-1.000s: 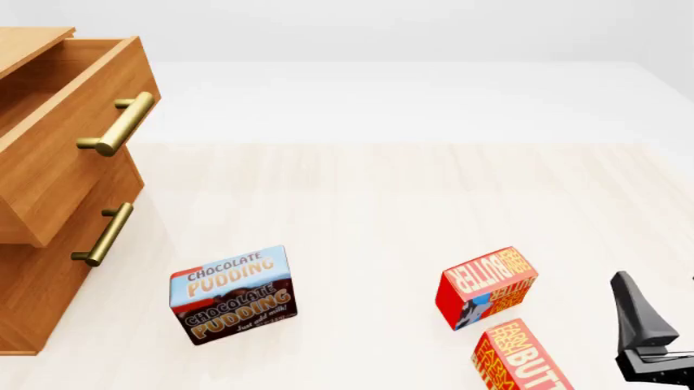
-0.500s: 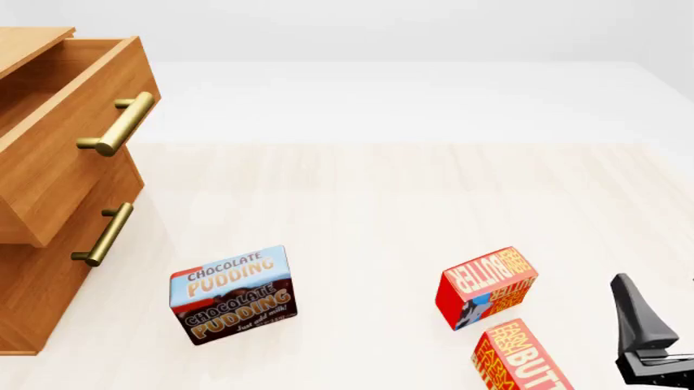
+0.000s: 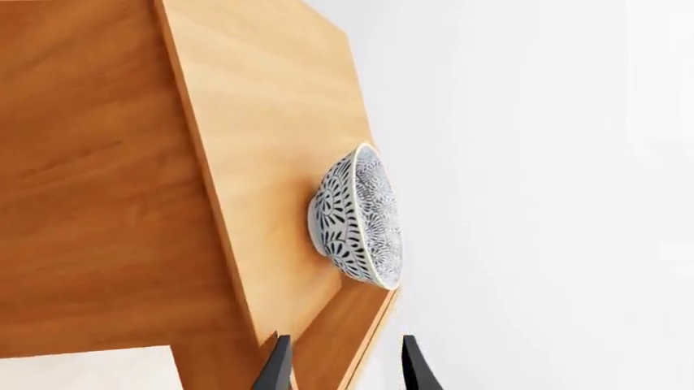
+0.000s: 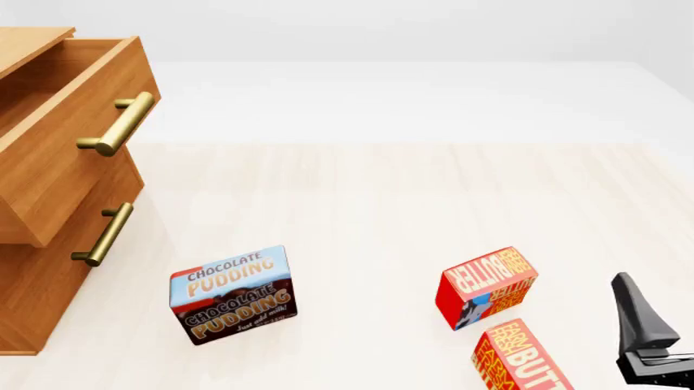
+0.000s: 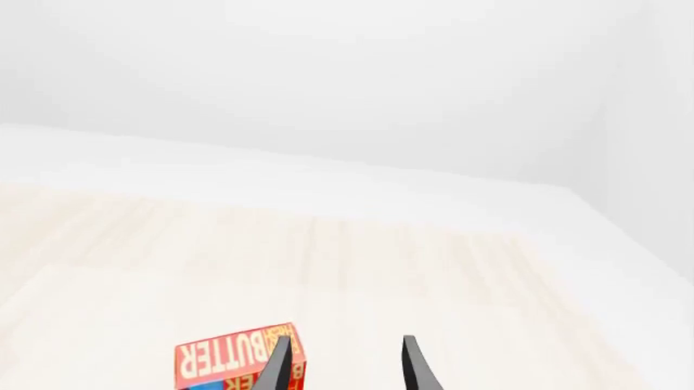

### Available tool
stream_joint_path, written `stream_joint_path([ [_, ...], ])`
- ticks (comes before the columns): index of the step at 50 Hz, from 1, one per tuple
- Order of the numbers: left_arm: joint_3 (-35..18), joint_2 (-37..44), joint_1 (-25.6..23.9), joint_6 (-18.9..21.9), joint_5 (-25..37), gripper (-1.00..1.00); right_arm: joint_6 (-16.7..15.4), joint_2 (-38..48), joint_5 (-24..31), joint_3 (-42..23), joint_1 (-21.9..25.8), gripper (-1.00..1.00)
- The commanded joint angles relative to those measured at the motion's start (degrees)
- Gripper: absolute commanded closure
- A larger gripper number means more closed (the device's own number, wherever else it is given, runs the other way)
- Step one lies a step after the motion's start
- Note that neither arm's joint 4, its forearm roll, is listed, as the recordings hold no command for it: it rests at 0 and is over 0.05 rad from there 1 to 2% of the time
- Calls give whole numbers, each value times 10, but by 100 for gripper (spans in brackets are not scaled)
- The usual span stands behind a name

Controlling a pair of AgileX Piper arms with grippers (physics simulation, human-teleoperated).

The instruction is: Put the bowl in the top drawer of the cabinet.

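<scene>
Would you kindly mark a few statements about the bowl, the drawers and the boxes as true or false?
1. The top drawer is pulled out. True.
2. The bowl is held between the left gripper's fingers. False: it sits on wood beyond the open, empty fingers.
3. The pudding box stands on the table. True.
4. Only one butter box is on the table. False: there are two, one behind the other.
5. The right gripper grips a butter box. False: its fingers are open and empty.
</scene>
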Motion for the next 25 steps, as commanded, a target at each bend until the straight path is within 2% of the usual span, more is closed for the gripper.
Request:
stream_joint_path([
  [1, 17, -27, -35, -10, 9, -100, -1, -3, 2, -1, 2, -100],
  [25, 69, -62, -94, -42, 13, -100, -3, -6, -1, 2, 0, -100],
])
